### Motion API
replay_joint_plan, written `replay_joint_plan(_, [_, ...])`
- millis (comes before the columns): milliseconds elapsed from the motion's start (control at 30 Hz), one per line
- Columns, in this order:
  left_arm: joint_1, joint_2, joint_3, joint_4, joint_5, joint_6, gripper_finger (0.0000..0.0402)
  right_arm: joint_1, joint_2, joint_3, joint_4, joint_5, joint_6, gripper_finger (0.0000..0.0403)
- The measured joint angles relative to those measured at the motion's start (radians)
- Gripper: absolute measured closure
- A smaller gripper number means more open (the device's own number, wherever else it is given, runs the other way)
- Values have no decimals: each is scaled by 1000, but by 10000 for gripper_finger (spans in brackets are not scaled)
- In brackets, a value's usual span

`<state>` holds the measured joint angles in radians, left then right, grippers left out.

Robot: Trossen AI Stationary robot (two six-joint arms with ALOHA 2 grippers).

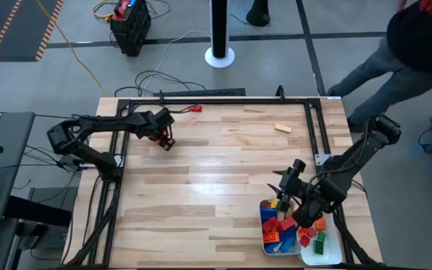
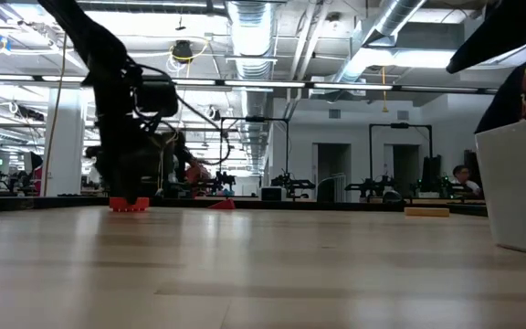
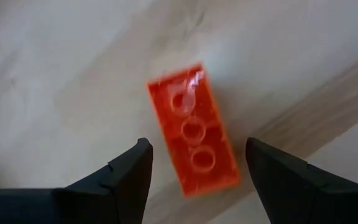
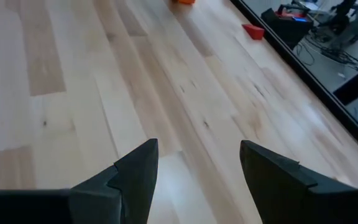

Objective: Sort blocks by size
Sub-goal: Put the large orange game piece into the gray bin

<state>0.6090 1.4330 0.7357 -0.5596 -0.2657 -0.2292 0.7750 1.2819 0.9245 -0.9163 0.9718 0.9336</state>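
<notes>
Here my left gripper [image 1: 166, 141] hung over the upper left of the table [image 1: 201, 195] in the high view, fingers [image 3: 126, 177] spread apart with nothing pinched between them. An orange block [image 3: 193, 137] lay flat on the wood directly beneath, studs down, set at a slant in the gap between the two fingertips; neither finger touched it in the left wrist view. In the low view the same block [image 2: 129, 205] sat on the tabletop at left, under the dark arm. My right gripper [image 1: 291, 180] stood at the lower right of the high view, just above the two white trays [image 1: 334, 251], fingers [image 4: 135, 171] parted and empty over bare wood. The trays held a heap of sorted blocks [image 1: 280, 225] in red, blue, orange, yellow and green; individual sizes could not be made out. A tan block [image 1: 282, 128] lay alone near the upper right of the table, well apart from both grippers. A small red block [image 1: 195, 108] rested at the upper edge, near the frame rail. A person [image 1: 411, 45] stood beyond the table's upper right corner.
</notes>
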Motion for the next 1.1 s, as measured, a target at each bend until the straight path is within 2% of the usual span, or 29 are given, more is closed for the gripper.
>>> replay_joint_plan(367, [0,-2,-80,101,22,23,163,14,-1,0,42,25,-34,148])
replay_joint_plan(700, [-4,0,-86,201,29,75,266,14,-1,0,44,26,-26,148])
replay_joint_plan(900, [-53,0,-72,241,103,116,267,14,-1,0,44,26,-26,148])
replay_joint_plan(1100, [-165,0,-24,247,108,112,255,14,-1,0,44,25,-26,148])
